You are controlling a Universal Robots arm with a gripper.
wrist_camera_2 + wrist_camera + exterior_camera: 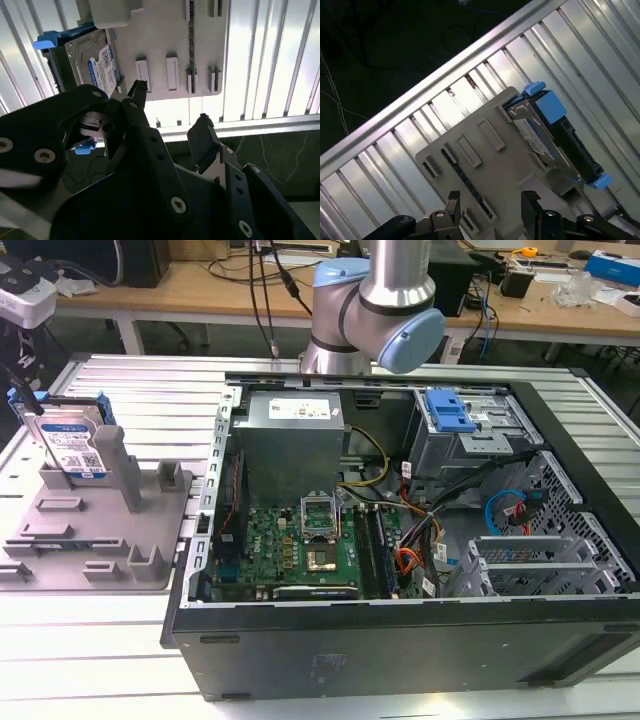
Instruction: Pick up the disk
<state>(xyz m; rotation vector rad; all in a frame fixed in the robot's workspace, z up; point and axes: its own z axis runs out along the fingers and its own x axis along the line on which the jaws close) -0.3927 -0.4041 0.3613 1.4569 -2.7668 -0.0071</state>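
— Gripper [170, 107] check: how do the fingers stand?

— Spread wide. Two black metal fingers [530, 200] with bolted links and blunt tips, nothing pinched between them in both wrist views. The tips hang over one edge of the grey moulded plastic fixture [470, 150], apart from the flat rectangular silver-metal disk [532, 135].

— Where does the disk sit?

— It stands on edge, slightly tilted, in a slot at one end of the fixture, with an upright grey post just beside it. It has a white-and-blue label on its face and blue plastic rails along two sides. In the exterior view it is at the far left, well apart from the silver arm with pale blue joint caps [375, 300].

— Containers?

— Two. The fixture holds one disk. It is matte plastic with several upright posts and low rectangular blocks. The black sheet-metal computer case [400, 660] lies on its side, open on top, just beside the fixture on the exterior view's right. Inside it are one grey metal power supply box [295, 435], one green circuit board [290, 545], one blue plastic drive-bay bracket [450, 410], and a tangle of orange and black cables [412, 560].

— What is it all standing on?

— One ribbed aluminium table [150, 380] of bright, long parallel slats. The fixture and the case both rest on it.
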